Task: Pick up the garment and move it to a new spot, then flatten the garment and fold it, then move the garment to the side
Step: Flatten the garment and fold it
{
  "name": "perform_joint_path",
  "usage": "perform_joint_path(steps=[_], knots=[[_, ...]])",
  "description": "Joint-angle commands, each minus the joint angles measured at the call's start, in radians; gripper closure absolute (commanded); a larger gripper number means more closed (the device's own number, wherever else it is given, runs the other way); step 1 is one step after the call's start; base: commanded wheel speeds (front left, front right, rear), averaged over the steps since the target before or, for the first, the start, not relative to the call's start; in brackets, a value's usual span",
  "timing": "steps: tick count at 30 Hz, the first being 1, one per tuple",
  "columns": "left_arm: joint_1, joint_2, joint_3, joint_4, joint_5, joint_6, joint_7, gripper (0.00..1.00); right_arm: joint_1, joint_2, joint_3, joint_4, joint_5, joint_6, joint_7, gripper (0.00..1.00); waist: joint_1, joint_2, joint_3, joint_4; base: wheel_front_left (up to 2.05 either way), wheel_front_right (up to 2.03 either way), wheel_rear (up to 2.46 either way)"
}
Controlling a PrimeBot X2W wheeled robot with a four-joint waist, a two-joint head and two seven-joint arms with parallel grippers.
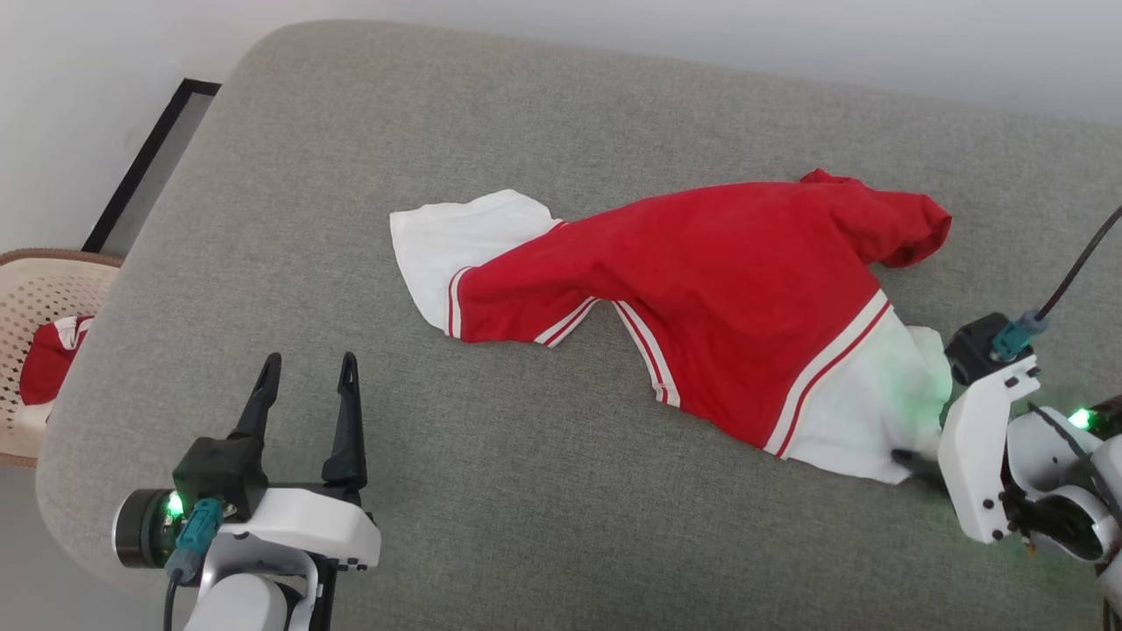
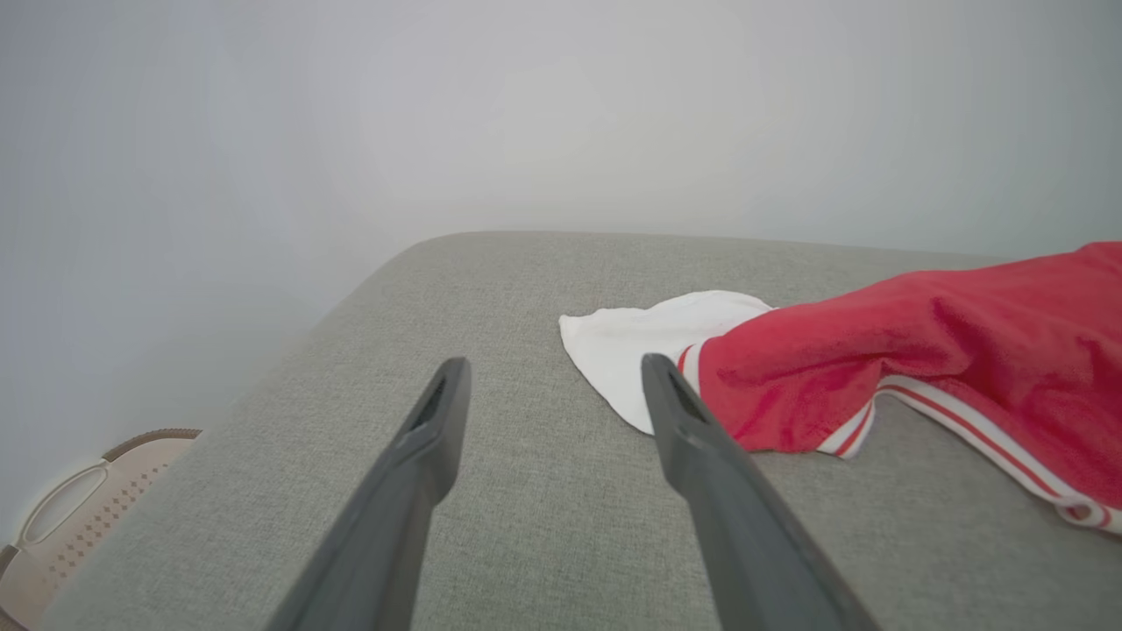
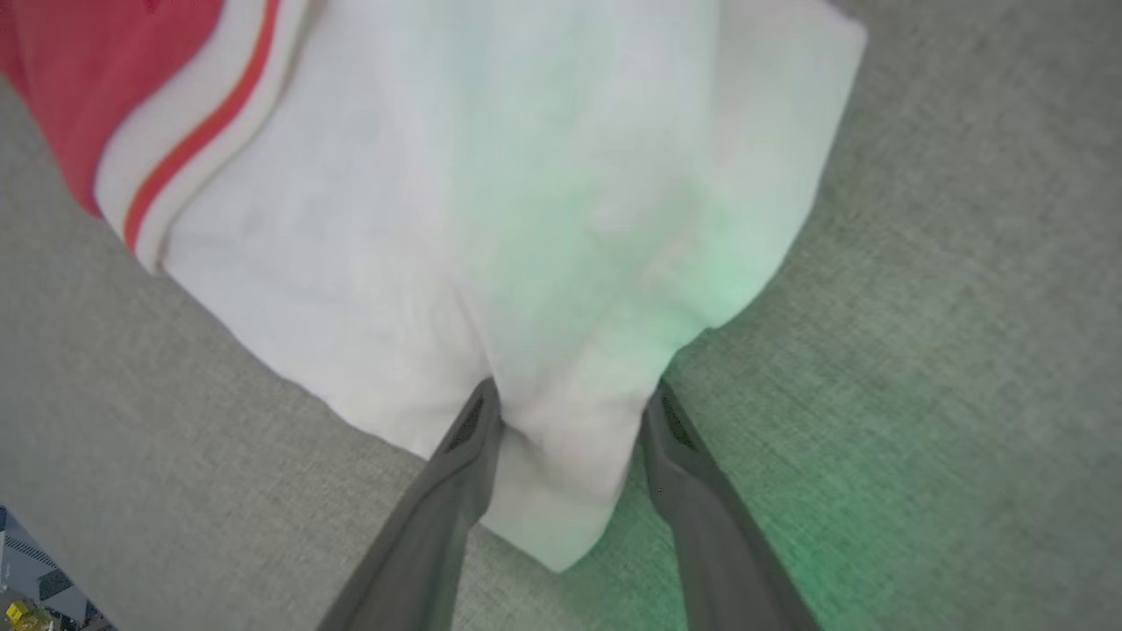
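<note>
The garment (image 1: 701, 289) lay crumpled on the gray cushion (image 1: 526, 508), right of its middle, so the step in hand appeared to be the flattening.

The right end effector (image 3: 571, 403) was spread, with its two fingers on either side of a white corner of the cloth, touching it but not pinching it firmly. The left end effector (image 1: 310, 359) was also spread and held nothing. It hovered well apart from the other white end.

The next move probably called for pressing the right fingers together on that corner, then lifting gently. The soft cloth could slip out.

The long axis ran diagonally in the head view: one white end pointed far-left, the other near-right.
</note>
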Motion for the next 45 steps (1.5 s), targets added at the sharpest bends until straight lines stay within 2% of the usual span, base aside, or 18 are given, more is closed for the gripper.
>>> perform_joint_path(steps=[1,8,19,22,26,27,28,29,30,31,34,38,40,45], knots=[[0.007,-0.010,0.014,-0.005,0.023,-0.012,-0.002,0.00,0.031,0.034,0.037,0.044,-0.004,0.000,0.005,1.00,0.0000,-0.0001,0.006,0.001,0.00,0.00,0.00],[0.025,-0.050,0.063,-0.026,0.083,-0.057,-0.002,0.00,-0.005,0.034,0.002,0.063,-0.014,-0.002,-0.073,1.00,0.0000,-0.0001,0.011,-0.050,0.00,0.00,0.00],[0.085,-0.101,0.154,-0.074,0.153,-0.137,-0.002,0.00,0.055,-0.040,-0.219,0.086,0.008,-0.002,-0.235,1.00,0.0000,-0.0001,0.029,-0.175,0.00,0.00,0.00],[0.092,-0.097,0.174,-0.081,0.172,-0.163,-0.002,0.00,0.079,-0.068,-0.282,0.099,-0.014,-0.002,-0.258,1.00,0.0000,-0.0001,0.035,-0.197,0.00,0.00,0.00],[0.100,-0.083,0.184,-0.085,0.195,-0.207,-0.002,0.00,0.090,-0.060,-0.339,0.103,-0.033,-0.001,-0.278,0.98,0.0000,-0.0001,0.043,-0.221,0.00,0.00,0.00],[0.100,-0.079,0.182,-0.085,0.200,-0.220,-0.002,0.00,0.090,-0.054,-0.351,0.101,-0.041,-0.001,-0.285,0.70,0.0000,-0.0001,0.045,-0.226,0.00,0.00,0.00],[0.100,-0.072,0.178,-0.082,0.206,-0.232,-0.002,0.00,0.088,-0.048,-0.360,0.095,-0.050,-0.001,-0.297,0.19,0.0000,-0.0001,0.047,-0.230,0.00,0.00,0.00],[0.096,-0.066,0.171,-0.081,0.213,-0.247,-0.002,0.00,0.088,-0.041,-0.371,0.091,-0.058,-0.001,-0.312,0.00,0.0000,-0.0001,0.047,-0.232,0.00,0.00,0.00],[0.096,-0.066,0.171,-0.081,0.213,-0.247,-0.002,0.00,0.088,-0.041,-0.371,0.091,-0.058,-0.001,-0.312,0.00,0.0000,-0.0001,0.047,-0.232,0.00,0.00,0.00],[0.090,-0.058,0.161,-0.079,0.211,-0.266,-0.002,0.00,0.088,-0.031,-0.387,0.088,-0.067,-0.001,-0.333,0.00,0.0000,-0.0001,0.048,-0.235,0.00,0.00,0.00],[0.060,-0.005,0.119,-0.066,0.227,-0.306,0.003,0.00,0.093,-0.013,-0.431,0.074,-0.092,-0.001,-0.392,0.00,0.0000,-0.0001,0.048,-0.238,0.00,0.00,0.00],[0.006,0.102,0.024,-0.058,0.200,-0.336,0.104,0.00,0.102,0.011,-0.496,0.032,-0.135,-0.001,-0.471,0.00,0.0000,-0.0001,0.042,-0.244,0.00,0.00,0.00],[-0.033,0.187,-0.071,-0.071,0.165,-0.340,0.180,0.00,0.101,0.029,-0.526,0.003,-0.150,-0.001,-0.500,0.00,0.0000,-0.0001,0.042,-0.252,0.00,0.00,0.00],[-0.174,0.406,-0.376,-0.134,-0.061,-0.337,0.384,0.00,0.092,0.081,-0.558,-0.072,-0.194,-0.001,-0.513,0.00,0.0000,-0.0001,0.056,-0.287,0.00,0.00,0.00]])
